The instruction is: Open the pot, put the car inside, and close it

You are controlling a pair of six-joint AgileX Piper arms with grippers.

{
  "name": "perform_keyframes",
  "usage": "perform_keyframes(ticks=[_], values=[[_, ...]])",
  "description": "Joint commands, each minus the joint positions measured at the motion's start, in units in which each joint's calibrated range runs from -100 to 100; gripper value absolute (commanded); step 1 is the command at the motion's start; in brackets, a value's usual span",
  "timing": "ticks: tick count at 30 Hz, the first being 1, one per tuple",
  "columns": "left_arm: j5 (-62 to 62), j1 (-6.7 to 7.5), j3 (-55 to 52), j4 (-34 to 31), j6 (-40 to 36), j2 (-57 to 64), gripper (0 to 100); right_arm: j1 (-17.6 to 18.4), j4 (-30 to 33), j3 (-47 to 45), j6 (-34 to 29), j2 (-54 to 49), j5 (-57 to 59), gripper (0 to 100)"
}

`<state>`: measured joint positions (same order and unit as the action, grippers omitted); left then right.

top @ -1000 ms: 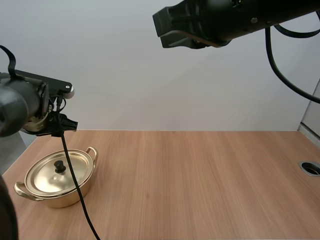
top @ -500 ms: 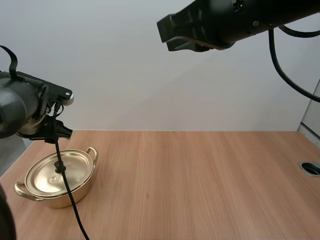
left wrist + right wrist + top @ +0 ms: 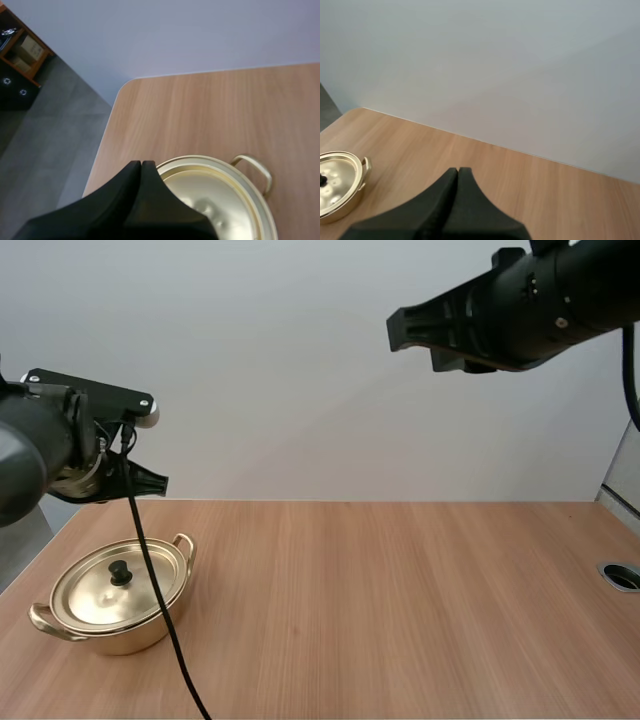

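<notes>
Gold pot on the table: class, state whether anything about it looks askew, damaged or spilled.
Nothing stands out. The round gold metal pot sits upright on the wooden table, its gold lid with black knob seated flat inside the rim. No dents or spills show.

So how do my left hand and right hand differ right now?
The left hand sits lower, close above the pot; the right hand is higher and far from the pot. The left hand is at the table's left end, the right hand farther right. Both are shut and empty.
</notes>
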<state>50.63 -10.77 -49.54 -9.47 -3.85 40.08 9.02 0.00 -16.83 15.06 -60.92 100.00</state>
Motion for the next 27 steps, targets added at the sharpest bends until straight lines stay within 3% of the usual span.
perform_keyframes(ticks=[1,5,11,14,20,25,27], values=[[-0.12,1.8,-0.09,5.7,-0.06,1.42,0,0.01,6.12,-4.55,-2.32,-2.19,0.0,0],[-3.87,5.17,-3.06,5.7,-0.15,6.81,0,0.01,7.34,-14.58,-4.85,-5.07,-5.82,0],[-22.75,9.03,-17.16,5.7,-8.65,18.12,0,0.01,16.07,-32.65,-18.92,-5.0,-28.9,0],[-38.83,9.98,-26.87,5.7,-10.27,24.59,0,0.01,20.17,-40.89,-22.97,-5.0,-40.97,0],[-60.51,10.36,-44.8,5.7,-10.27,35.31,0,0.1,25.49,-52.45,-22.87,-5.0,-60.95,0],[-62.88,10.36,-50.46,5.7,-9.9,42.32,0,0.1,29.9,-61.7,-22.76,-6.19,-71.63,0],[-56.94,10.36,-50.46,5.7,-9.81,45.55,0,0.1,29.9,-65.24,-22.76,-6.76,-74.49,0]])
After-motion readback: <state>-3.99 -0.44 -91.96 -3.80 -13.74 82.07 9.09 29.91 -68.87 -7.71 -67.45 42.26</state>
